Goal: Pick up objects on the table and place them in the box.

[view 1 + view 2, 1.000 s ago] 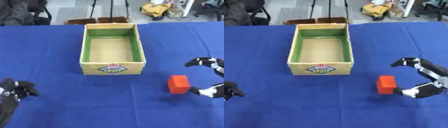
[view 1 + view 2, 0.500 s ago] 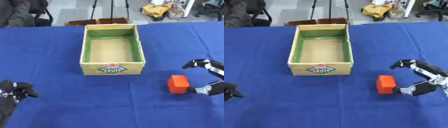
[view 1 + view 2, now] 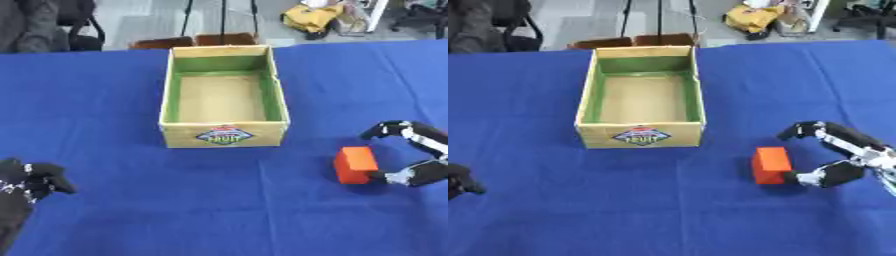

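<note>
An orange-red block (image 3: 772, 165) is seen lower right on the blue-clothed counter (image 3: 105, 100), flanked by the wide-spread right robot hand (image 3: 837, 157). The green-lined box (image 3: 223, 97) carries a diamond-shaped "FRUIT" label. The left robot hand (image 3: 26, 182) is curled lower left.

Bare cloth between block (image 3: 772, 165) and box (image 3: 641, 136) — unobstructed.

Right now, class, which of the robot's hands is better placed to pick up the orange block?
The right hand: its fingers are spread open right beside the orange block. The left hand sits at the lower left corner, far across the blue table.
</note>
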Controlling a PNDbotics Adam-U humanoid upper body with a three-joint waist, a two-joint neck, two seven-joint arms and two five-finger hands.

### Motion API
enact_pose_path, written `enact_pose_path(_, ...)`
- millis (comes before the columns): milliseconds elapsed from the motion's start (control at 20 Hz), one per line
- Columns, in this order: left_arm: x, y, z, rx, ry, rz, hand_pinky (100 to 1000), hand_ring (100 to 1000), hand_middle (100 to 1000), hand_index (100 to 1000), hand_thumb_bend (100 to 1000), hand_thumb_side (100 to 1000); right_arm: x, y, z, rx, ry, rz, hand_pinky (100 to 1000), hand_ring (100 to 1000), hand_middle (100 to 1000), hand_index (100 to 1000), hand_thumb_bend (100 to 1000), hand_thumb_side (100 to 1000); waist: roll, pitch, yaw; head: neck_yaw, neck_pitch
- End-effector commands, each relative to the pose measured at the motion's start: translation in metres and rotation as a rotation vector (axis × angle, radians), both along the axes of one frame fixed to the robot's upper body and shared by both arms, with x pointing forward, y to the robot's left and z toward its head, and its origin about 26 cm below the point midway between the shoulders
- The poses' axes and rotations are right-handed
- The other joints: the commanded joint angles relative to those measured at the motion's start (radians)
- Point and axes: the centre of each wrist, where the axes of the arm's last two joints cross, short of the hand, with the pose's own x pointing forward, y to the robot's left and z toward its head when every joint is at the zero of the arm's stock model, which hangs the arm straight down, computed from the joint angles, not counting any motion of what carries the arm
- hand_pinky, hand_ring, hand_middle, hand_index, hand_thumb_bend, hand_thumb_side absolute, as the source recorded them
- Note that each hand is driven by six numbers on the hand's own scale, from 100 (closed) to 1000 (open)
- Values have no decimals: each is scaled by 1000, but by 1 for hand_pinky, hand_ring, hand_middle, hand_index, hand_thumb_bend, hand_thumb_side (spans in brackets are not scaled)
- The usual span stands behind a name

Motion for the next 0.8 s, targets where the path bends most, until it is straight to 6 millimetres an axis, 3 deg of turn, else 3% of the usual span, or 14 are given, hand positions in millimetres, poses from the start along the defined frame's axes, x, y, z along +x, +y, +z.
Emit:
enact_pose_path(50,0,3,6,22,-16,-9,645,572,495,682,237,1000,5,-5,9,-32,-6,-1,850,860,765,858,532,529,-2,-18,3,-3,6)
enact_pose_path(800,1,1,7,20,-16,-17,645,572,494,682,238,1000,12,-1,0,-42,27,26,851,858,764,856,527,540,-4,-20,16,-7,8)
